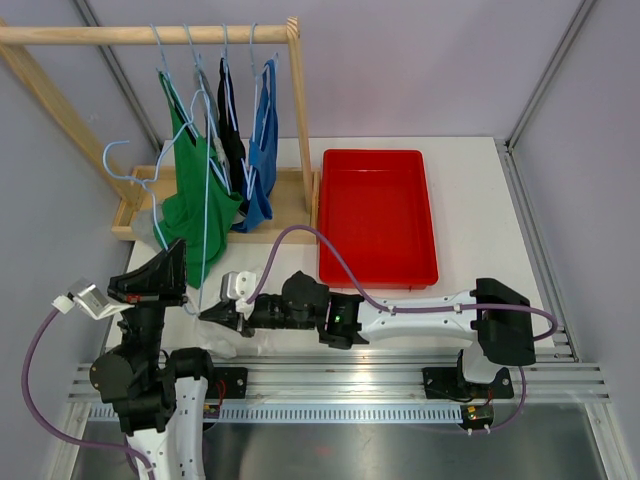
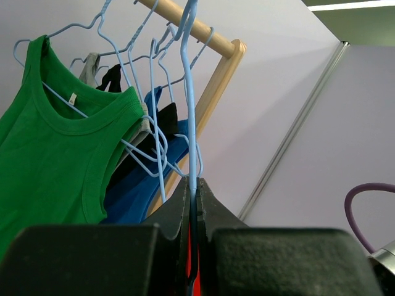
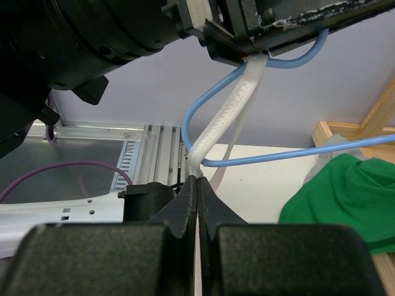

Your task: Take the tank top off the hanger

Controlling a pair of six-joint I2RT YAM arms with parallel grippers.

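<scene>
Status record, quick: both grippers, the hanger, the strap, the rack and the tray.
left gripper: shut on hanger wire
right gripper: shut on white strap
strap: runs from right gripper up to the hanger wire at the left gripper; not yet off
rack: green top, black top and blue top hanging
tray: red, on the table right of the rack

The rack and tops crowd the far left, the tray fills the middle, the right arm bars the near edge, and the table right of the tray lies open.
</scene>
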